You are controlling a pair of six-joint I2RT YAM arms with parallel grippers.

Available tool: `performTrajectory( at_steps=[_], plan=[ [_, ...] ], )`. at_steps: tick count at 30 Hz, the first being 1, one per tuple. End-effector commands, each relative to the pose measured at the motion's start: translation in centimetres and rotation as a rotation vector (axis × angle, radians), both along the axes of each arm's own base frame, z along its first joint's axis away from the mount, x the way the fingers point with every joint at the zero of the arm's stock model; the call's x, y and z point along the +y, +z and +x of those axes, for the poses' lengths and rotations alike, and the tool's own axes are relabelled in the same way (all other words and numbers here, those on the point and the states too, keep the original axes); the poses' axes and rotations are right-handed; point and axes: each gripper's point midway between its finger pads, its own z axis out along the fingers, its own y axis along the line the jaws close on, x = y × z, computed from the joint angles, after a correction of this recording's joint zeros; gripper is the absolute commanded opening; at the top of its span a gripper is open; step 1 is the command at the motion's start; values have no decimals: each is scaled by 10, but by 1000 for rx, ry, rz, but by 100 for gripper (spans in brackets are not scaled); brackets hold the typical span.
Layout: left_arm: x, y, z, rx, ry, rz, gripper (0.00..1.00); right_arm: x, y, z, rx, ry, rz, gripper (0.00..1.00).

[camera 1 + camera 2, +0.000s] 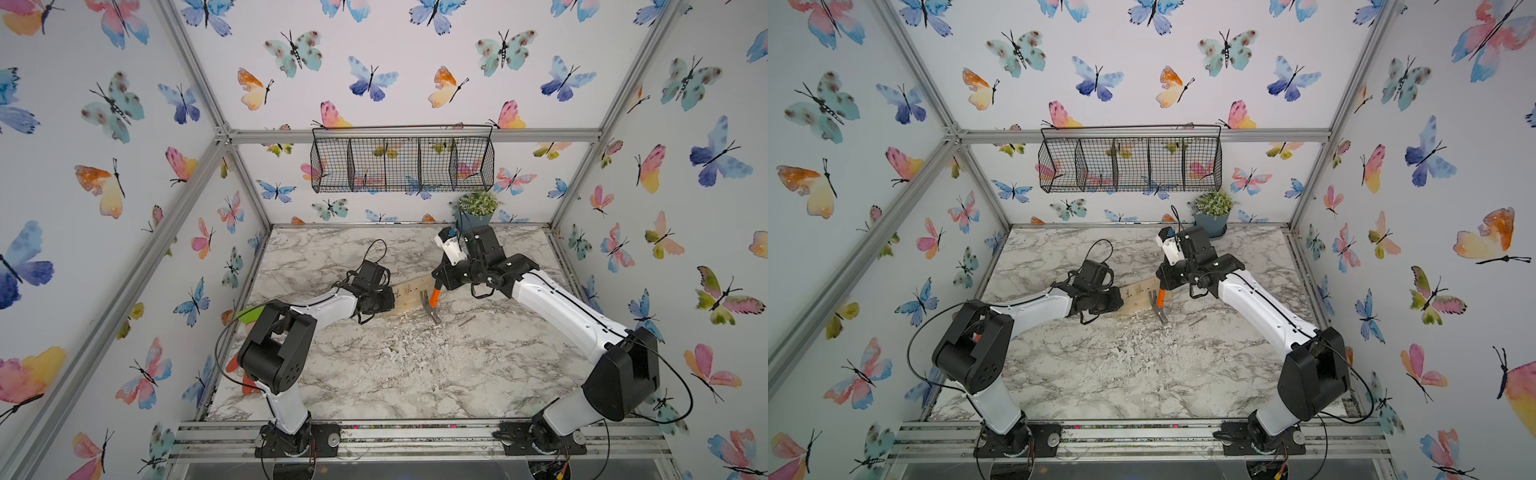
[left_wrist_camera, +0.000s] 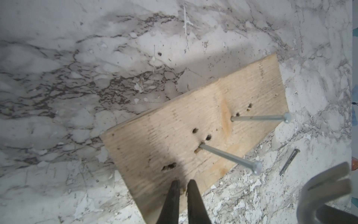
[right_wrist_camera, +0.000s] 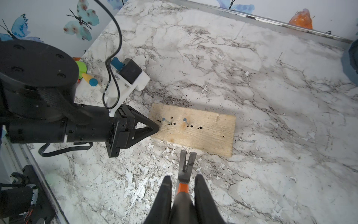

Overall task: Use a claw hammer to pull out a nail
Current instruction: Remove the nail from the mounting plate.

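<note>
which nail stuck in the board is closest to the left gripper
The nail right by the left gripper at the board's end; the other nail stands farther along it.

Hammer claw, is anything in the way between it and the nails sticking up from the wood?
Nothing visible. Between the claw hammer and the nearest standing nail there is only bare marble tabletop and the wooden board. The left tool sits at the board's end, off to the side of that path.

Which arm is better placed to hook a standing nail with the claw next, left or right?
Right. The right gripper is shut on the claw hammer, its claw pointing at the board with two standing nails. The left gripper, nearly closed and empty, sits at the board's end.
</note>
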Motion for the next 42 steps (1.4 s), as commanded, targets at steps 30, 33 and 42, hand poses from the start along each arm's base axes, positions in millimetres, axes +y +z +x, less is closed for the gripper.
performTrajectory(
  at_steps=[30, 33, 42],
  plan=[
    [40, -65, -41, 204, -3, 242, 11, 34, 9, 28, -28, 66, -20, 3],
    [40, -63, -40, 201, -4, 238, 11, 37, 5, 31, -21, 70, -22, 3],
    [41, -64, -41, 202, -7, 244, 11, 47, 3, 39, -6, 78, -11, 3]
  ],
)
